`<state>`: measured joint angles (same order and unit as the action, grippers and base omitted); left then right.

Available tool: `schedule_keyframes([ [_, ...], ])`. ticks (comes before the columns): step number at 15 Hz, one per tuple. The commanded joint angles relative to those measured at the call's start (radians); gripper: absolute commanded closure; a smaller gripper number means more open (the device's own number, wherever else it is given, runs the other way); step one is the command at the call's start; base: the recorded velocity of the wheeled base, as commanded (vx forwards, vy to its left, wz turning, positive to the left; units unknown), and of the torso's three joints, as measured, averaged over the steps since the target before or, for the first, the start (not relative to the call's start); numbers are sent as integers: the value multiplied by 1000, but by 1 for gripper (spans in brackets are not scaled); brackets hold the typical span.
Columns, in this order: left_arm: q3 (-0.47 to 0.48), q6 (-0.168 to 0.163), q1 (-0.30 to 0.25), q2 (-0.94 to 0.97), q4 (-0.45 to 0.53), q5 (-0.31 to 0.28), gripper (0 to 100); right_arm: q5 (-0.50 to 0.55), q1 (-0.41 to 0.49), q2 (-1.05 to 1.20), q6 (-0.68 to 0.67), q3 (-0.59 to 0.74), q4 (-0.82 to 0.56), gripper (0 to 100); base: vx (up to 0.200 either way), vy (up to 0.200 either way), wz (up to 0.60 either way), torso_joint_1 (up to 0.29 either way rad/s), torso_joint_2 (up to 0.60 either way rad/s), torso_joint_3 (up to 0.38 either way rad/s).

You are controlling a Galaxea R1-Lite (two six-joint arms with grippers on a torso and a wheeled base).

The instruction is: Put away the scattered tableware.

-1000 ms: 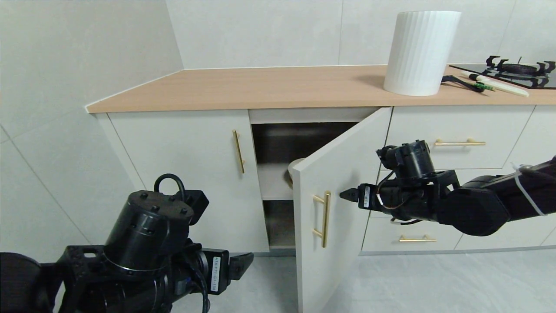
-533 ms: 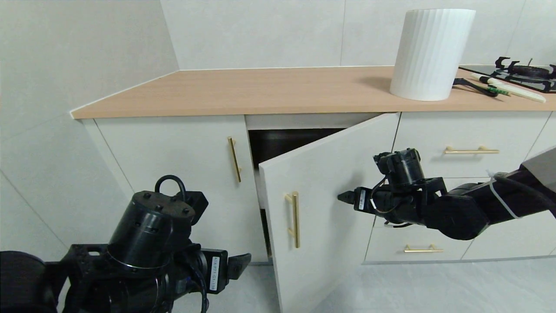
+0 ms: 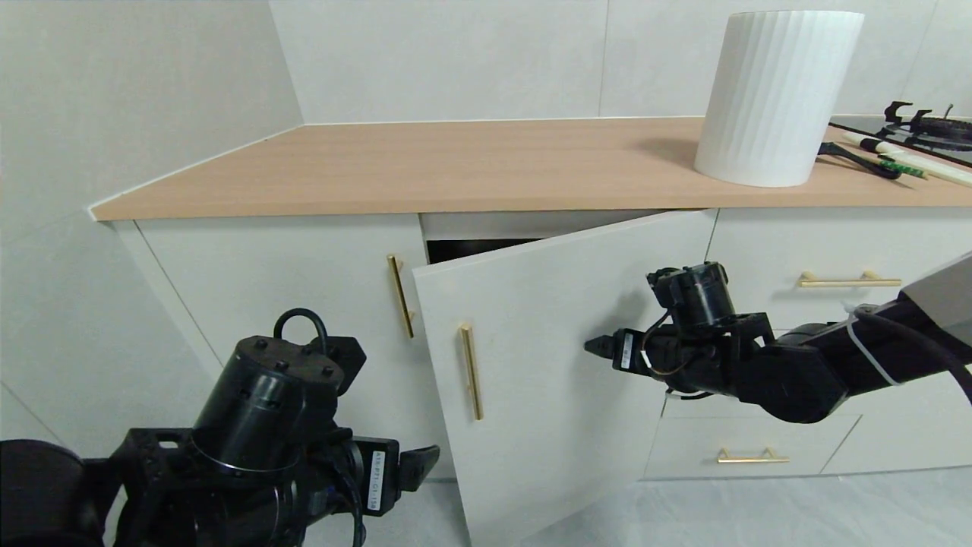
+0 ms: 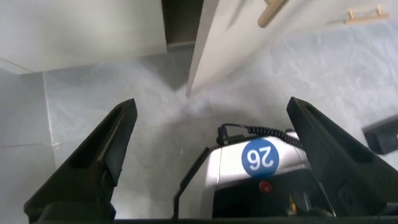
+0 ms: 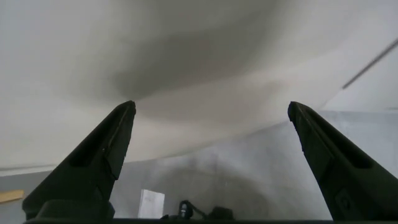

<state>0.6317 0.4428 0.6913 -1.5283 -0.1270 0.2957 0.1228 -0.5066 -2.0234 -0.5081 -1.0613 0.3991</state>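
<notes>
My left fingers (image 3: 416, 461) low at near left, spread wide, empty. Cabinet door (image 3: 562, 365) in middle, slightly ajar. My right fingers (image 3: 600, 346) spread wide, empty, tips near door face, right of gold handle (image 3: 471, 372). Tableware (image 3: 858, 159) on counter (image 3: 425, 163) far right, beside white ribbed container (image 3: 778, 99).

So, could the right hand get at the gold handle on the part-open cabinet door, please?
Probably yes: the right hand sits open at the front of the door, with nothing between it and the handle.
</notes>
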Motion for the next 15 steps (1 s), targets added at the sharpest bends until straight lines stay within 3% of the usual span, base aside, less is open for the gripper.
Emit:
schedule_keyframes([
  [1, 0, 1, 1, -4, 0, 0, 0, 3, 0, -6, -1, 1, 10, 0, 0, 0, 0, 0, 0, 0],
  [12, 0, 1, 1, -6, 0, 0, 0, 89, 2, -81, -29, -23, 196, 0, 0, 0, 0, 0, 0, 0],
  [15, 0, 1, 1, -7, 0, 0, 0, 163, 16, -127, -43, -77, 202, 0, 0, 0, 0, 0, 0, 0],
])
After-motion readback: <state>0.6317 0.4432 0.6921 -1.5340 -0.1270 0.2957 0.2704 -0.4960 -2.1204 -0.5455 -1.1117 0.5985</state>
